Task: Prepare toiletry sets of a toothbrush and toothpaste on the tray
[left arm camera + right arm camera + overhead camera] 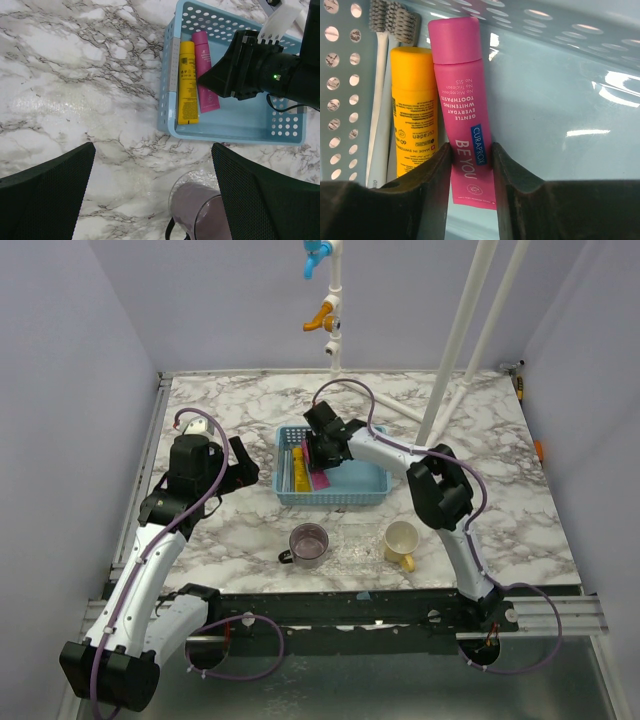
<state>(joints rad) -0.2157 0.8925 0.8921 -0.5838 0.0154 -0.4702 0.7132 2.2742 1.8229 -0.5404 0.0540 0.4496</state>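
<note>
The pink toothpaste tube and the yellow tube lie side by side in the light-blue mesh basket. They also show in the left wrist view, pink and yellow. White toothbrushes lie along the basket's left wall. My right gripper reaches down into the basket, and its fingers press both edges of the pink tube, which still rests on the basket floor. My left gripper is open and empty above the marble, left of the basket. The clear tray lies in front of the basket.
A purple translucent mug stands at the tray's left end, and it also shows in the left wrist view. A yellow mug stands at the tray's right end. White poles rise behind the basket at the back right.
</note>
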